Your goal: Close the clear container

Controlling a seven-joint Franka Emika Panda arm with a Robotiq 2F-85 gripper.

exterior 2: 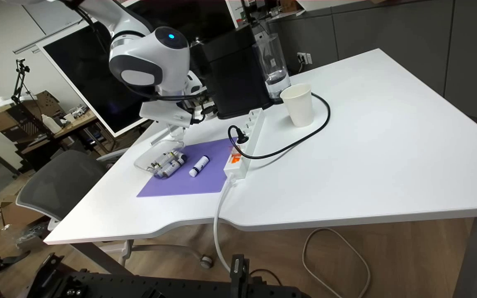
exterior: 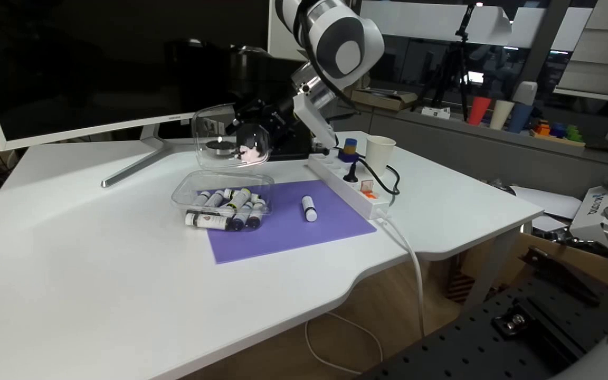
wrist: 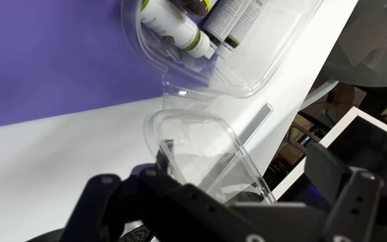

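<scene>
In an exterior view, the clear container (exterior: 222,179) straddles the left edge of the purple sheet (exterior: 293,232), its lid (wrist: 202,144) raised on the far side. My gripper (wrist: 242,154) is spread at the lid; contact I cannot tell. If I push off-centre, the lid may twist at its apparent hinge (wrist: 188,97), or the laden container slide. Legible on the green-banded bottle (wrist: 173,25): possibly "COS"; neighbouring labels (wrist: 228,16) are blurred.
</scene>
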